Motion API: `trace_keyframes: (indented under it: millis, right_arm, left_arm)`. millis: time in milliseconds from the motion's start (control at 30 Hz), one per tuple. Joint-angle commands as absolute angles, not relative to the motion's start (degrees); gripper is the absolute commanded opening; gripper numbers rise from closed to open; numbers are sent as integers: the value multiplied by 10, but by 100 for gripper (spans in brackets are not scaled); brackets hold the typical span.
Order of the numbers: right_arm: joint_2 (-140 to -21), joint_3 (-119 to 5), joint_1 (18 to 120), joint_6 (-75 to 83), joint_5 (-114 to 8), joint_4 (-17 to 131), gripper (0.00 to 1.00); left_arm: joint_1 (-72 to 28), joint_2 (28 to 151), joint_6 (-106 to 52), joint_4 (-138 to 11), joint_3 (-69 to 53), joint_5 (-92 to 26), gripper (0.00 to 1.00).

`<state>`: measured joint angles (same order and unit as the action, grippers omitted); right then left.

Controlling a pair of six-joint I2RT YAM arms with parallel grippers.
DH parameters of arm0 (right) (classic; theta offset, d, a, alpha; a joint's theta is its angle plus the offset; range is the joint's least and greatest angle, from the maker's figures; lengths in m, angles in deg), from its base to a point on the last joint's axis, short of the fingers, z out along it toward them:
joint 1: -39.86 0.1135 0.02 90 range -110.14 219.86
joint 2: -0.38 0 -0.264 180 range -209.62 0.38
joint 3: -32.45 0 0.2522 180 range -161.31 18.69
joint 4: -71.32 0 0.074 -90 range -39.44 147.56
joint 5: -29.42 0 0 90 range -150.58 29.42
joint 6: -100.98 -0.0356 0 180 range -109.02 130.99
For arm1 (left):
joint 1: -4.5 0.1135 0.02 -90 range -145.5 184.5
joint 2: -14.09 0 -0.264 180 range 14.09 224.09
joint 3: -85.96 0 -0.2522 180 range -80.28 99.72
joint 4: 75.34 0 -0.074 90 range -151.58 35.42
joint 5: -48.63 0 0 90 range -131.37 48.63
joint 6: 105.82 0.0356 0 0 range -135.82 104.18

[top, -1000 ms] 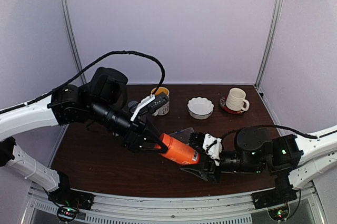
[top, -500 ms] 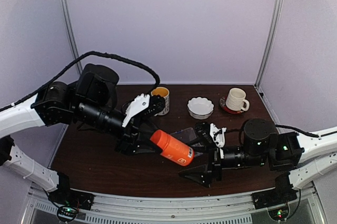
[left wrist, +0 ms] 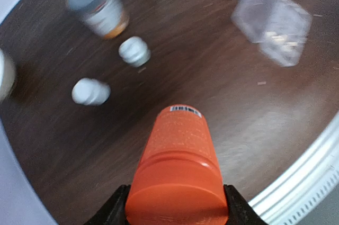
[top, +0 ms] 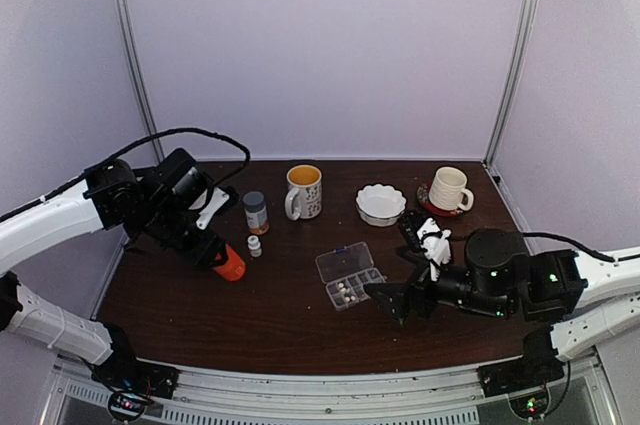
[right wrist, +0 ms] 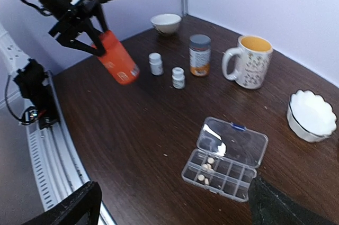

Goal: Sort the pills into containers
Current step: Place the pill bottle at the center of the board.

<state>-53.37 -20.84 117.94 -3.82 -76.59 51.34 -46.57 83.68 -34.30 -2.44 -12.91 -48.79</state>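
The clear pill box (top: 348, 277) lies lid-open at mid-table, its containers (right wrist: 229, 176) in two rows. Several pale pills (right wrist: 205, 167) sit in compartments near its left end, also seen from above as pills (top: 345, 291). My left gripper (top: 215, 255) is shut on an orange bottle (top: 231, 265) at the left, tilted well above the table. In the left wrist view the bottle (left wrist: 177, 172) fills the space between the jaws of that gripper (left wrist: 177, 212). My right gripper (top: 397, 261) stands wide open just right of the box, with nothing between its fingers (right wrist: 74, 206).
A grey-capped bottle (top: 256, 212) and a small white bottle (top: 254, 245) stand near the orange bottle; a second small white bottle (right wrist: 155, 63) shows in the right wrist view. Behind are a mug (top: 303, 191), a white bowl (top: 381, 203) and a cup on a saucer (top: 449, 188).
My left arm has swung the orange bottle from over the box back to the left and down. My right gripper has opened wide, come off the bottle's end and drawn back right.
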Motion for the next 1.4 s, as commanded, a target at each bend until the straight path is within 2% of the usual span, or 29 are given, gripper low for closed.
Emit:
trace_keyframes:
  millis: [0,100,400,567,767,833,900,1133,1200,1367]
  right_arm:
    - [-568,-213,1143,-117,-860,423,100]
    - [-580,-215,1129,-149,-867,415,100]
    - [-585,-237,1099,-187,-915,363,100]
    - [-578,-218,1027,-145,-844,383,100]
    - [-567,-196,962,-99,-784,403,100]
    - [-563,-188,953,-88,-775,412,100]
    - [-560,-185,949,-86,-771,414,100]
    - [-552,-176,942,-79,-762,417,100]
    - [-548,-172,941,-74,-762,419,100]
    - [-537,-172,940,-77,-746,415,100]
  left_arm:
    - [-389,804,-432,20,-193,-574,0]
    - [-340,780,-425,-39,-242,-525,0]
    - [-218,814,-414,-68,-248,-537,0]
    - [-135,850,-390,-97,-238,-524,0]
    - [-103,914,-373,-124,-226,-498,1]
    - [-103,932,-371,-122,-218,-483,10]
    - [-103,938,-369,-122,-216,-467,36]
    - [-103,921,-354,-79,-179,-471,73]
    - [-103,900,-349,-62,-161,-481,78]
    - [-131,876,-328,-47,-122,-491,76]
